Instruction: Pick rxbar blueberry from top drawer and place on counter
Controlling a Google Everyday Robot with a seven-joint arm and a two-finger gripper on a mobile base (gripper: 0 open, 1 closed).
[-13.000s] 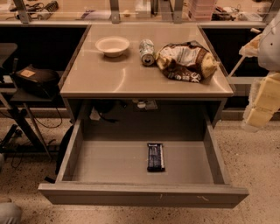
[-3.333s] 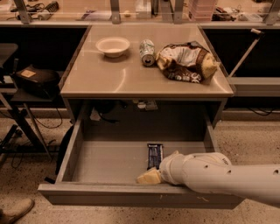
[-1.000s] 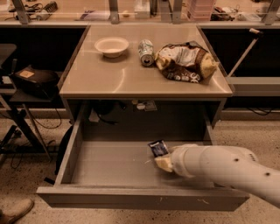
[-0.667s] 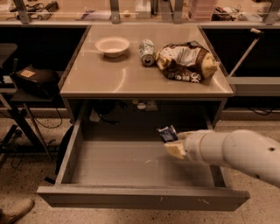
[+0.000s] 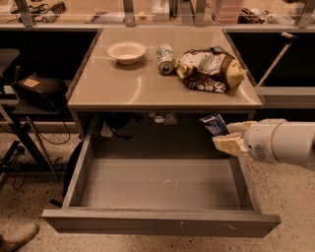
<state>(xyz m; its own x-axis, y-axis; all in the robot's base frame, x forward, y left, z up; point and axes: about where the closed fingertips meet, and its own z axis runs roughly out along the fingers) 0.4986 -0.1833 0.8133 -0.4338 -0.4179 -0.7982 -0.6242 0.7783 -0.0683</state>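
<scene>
My gripper is shut on the rxbar blueberry, a dark navy bar with pale print. It holds the bar tilted, above the right rear of the open top drawer and just below the front edge of the counter. The bar's upper end sticks out up and to the left of the cream fingers. The grey drawer floor holds nothing. My white arm comes in from the right edge.
On the counter stand a white bowl, a green-and-silver can lying on its side, and a brown-and-white chip bag. A ledge with metal posts runs behind. A black bag sits at left. A shoe shows at bottom left.
My gripper has lifted the bar off the drawer floor and carried it up and to the right, close under the counter's front edge.
</scene>
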